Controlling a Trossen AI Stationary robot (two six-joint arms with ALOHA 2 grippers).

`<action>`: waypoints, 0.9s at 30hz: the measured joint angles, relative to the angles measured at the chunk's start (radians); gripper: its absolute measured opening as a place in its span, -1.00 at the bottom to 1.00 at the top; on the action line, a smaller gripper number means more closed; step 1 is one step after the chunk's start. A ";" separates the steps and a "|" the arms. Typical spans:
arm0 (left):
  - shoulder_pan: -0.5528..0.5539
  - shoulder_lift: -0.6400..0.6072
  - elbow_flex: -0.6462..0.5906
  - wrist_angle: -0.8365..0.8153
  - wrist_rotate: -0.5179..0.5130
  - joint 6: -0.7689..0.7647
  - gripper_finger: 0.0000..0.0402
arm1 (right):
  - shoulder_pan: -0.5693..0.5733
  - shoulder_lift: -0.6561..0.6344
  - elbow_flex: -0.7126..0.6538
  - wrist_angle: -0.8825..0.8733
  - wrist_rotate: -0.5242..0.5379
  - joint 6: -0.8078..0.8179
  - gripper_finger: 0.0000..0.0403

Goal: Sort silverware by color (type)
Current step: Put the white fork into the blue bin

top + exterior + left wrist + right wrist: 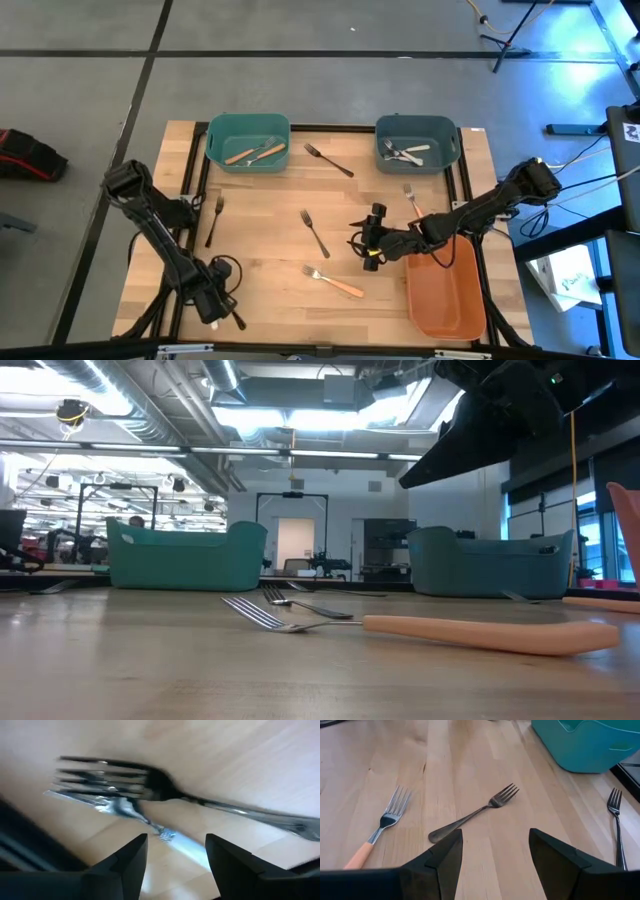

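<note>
Looking straight down, we see the silverware scattered over the wooden table [270, 270]. An all-metal fork [314, 232] lies at the centre, another metal fork [329, 160] sits between the two teal bins near the top, and a dark fork [214, 221] lies at the left by the table's black rail. An orange-handled fork [335, 282] rests below the centre; in the low view it lies in the foreground, tines pointing left. A further fork with an orange handle [412, 200] lies just above the orange bin [447, 290] at the lower right.

The left teal bin [248, 143] holds orange-handled pieces, and the right teal bin [417, 142] holds pale-handled ones.

The right gripper [372, 240] hangs right of centre above the table, its fingers [440, 865] spread apart with nothing between them; its wrist view looks over the central metal fork.

The left gripper [212, 300] is at the lower left of the frame. Its fingers [125, 865] are spread and empty, and its wrist view shows a dark fork lying close ahead on the wood.
</note>
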 joint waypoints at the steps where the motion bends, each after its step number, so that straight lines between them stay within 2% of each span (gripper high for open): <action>1: 0.006 0.003 0.017 -0.014 -0.009 0.013 -0.02 | 0.000 0.000 0.000 0.001 0.000 0.000 0.06; 6: -0.003 -0.001 0.068 -0.078 -0.005 -0.047 -0.03 | 0.000 0.000 0.000 0.004 0.000 -0.001 0.06; 13: -0.047 0.035 0.055 -0.005 -0.016 -0.153 -0.03 | 0.000 0.000 0.000 0.002 -0.013 -0.002 0.06; 19: -0.048 0.123 0.054 0.025 0.045 -0.119 -0.03 | 0.000 0.000 0.000 0.007 -0.015 -0.002 0.06; 27: -0.049 0.159 0.057 0.048 0.047 -0.049 -0.04 | 0.000 0.000 0.000 0.023 -0.015 -0.002 0.06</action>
